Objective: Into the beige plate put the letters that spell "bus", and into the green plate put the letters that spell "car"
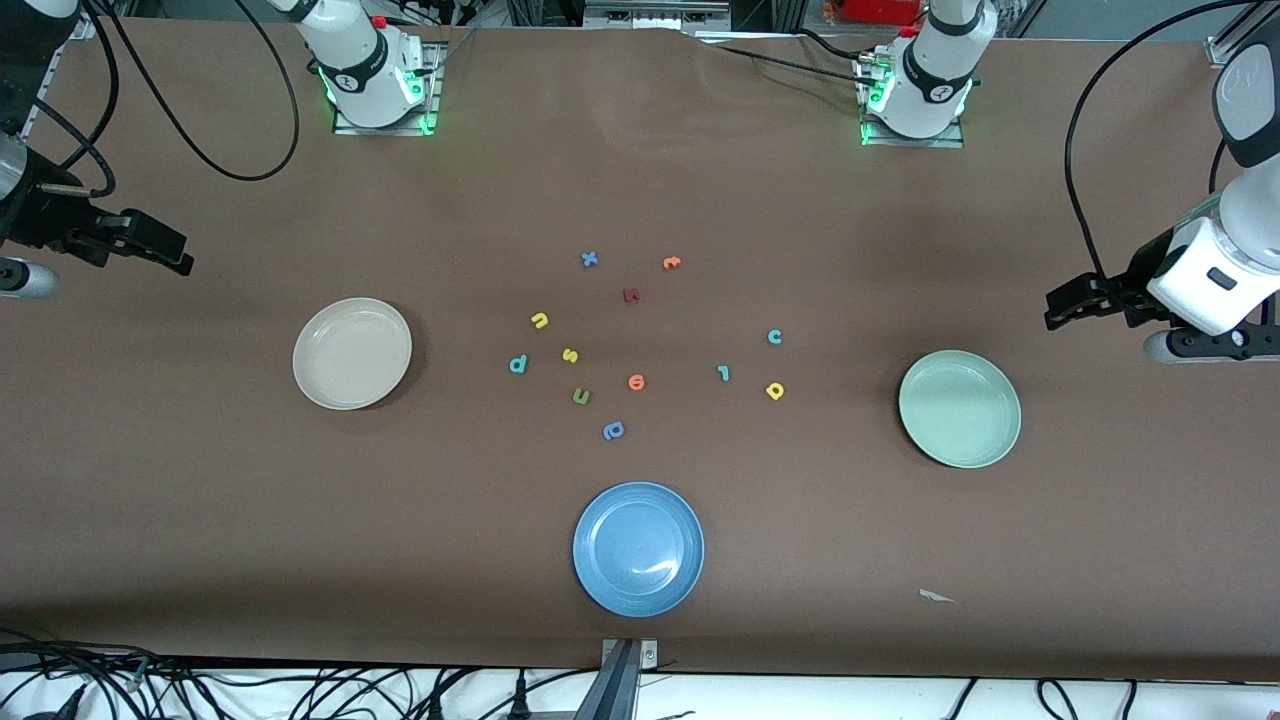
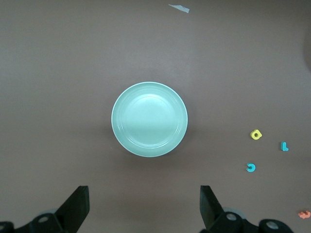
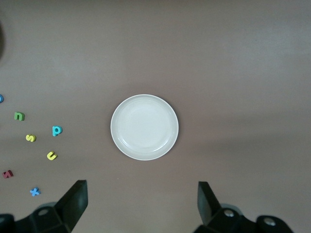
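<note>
The beige plate (image 1: 352, 353) (image 3: 144, 127) lies bare toward the right arm's end, the green plate (image 1: 959, 408) (image 2: 149, 119) bare toward the left arm's end. Between them on the table lie the teal d (image 1: 517, 364) (image 3: 57, 130), yellow u (image 1: 539, 320), yellow s (image 1: 570, 355), teal c (image 1: 774, 337) (image 2: 250, 167), yellow a (image 1: 775, 391) (image 2: 256, 134) and teal r (image 1: 723, 373). My right gripper (image 1: 178, 258) (image 3: 141, 201) hangs open and holds nothing, above the table's end beside the beige plate. My left gripper (image 1: 1062, 305) (image 2: 144, 204) hangs open and holds nothing, beside the green plate.
A blue plate (image 1: 638, 548) sits nearer the front camera than the letters. Other loose letters: green u-shape (image 1: 581, 397), orange round one (image 1: 636, 381), blue p-shape (image 1: 613, 430), blue x (image 1: 589, 259), orange one (image 1: 671, 263), dark red one (image 1: 631, 296). A white scrap (image 1: 936, 596) lies near the front edge.
</note>
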Robot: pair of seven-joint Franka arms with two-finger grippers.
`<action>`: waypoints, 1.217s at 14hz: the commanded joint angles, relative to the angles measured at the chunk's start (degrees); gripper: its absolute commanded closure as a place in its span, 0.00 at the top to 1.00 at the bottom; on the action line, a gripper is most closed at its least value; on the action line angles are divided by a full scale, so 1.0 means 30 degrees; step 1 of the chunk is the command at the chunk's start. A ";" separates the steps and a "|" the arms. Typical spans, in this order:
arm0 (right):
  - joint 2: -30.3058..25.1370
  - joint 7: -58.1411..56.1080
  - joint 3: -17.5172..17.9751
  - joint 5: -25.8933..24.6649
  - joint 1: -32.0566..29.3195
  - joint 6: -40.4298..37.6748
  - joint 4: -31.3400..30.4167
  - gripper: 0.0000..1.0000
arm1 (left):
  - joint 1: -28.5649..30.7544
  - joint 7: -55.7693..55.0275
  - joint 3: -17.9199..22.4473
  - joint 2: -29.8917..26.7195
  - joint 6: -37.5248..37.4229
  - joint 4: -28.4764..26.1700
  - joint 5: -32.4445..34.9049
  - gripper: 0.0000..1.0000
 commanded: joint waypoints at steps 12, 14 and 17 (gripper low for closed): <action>-0.0184 0.0009 -0.0153 0.0109 0.0097 -0.0353 -0.0157 1.00 | -0.3152 -0.4225 -0.0036 0.2067 0.1011 -0.0100 -0.0596 1.00; -0.0184 0.0009 -0.0095 0.0197 0.0097 -0.0441 -0.0157 1.00 | -0.3974 -0.6802 -0.0036 0.2886 0.1859 -0.0100 -0.0887 1.00; -0.0214 -0.0078 0.0750 0.0051 0.0273 -0.0500 -0.0070 1.00 | -0.4211 -0.8043 -0.0036 0.4175 0.3295 -0.0100 -0.2903 1.00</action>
